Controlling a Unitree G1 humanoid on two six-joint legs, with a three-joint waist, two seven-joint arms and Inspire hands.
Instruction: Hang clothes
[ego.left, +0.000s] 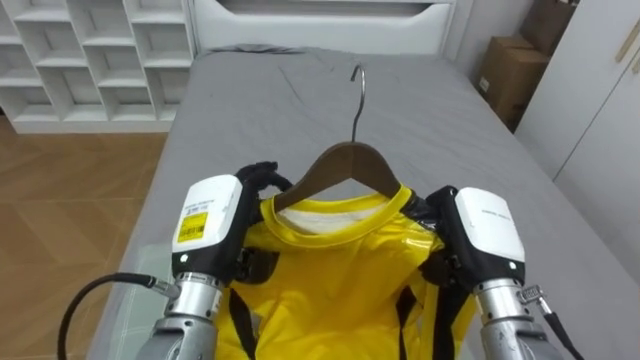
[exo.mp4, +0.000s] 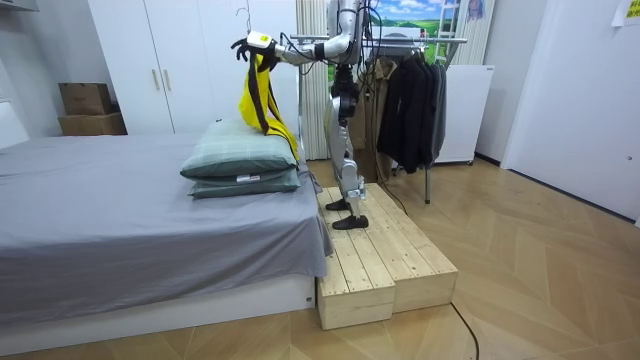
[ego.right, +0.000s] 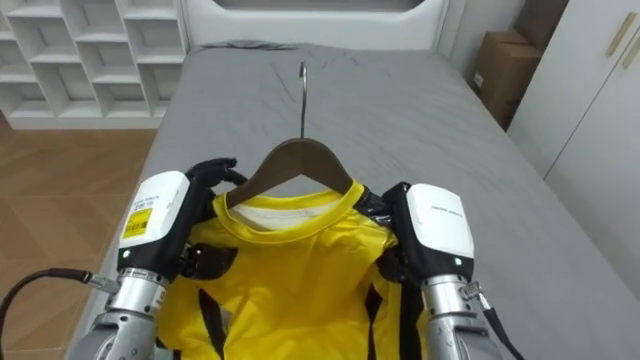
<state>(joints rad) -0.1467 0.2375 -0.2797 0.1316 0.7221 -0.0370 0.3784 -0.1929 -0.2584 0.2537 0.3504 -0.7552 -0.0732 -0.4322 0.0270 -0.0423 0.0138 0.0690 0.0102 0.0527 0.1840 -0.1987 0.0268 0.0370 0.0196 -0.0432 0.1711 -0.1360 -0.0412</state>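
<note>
Shirt (ego.left: 330, 275) on hanger (ego.left: 345, 165) is hanging, hook (ego.left: 357, 80) pointing 12 o'clock, left hand (ego.left: 222, 215) letting go of its 9 o'clock end, right hand (ego.left: 482, 230) clasping its 3 o'clock end.

The yellow shirt (ego.left: 330, 270) runs off the bottom edge of the eye views, so its hem is cut off. Its collar hides both ends of the wooden hanger (ego.left: 345, 165). The white back of the left hand (ego.left: 210, 220) covers its grip, while the right hand (ego.left: 485, 230) has its fingers behind the shirt's shoulder. In the room view the left hand is too small to read.
</note>
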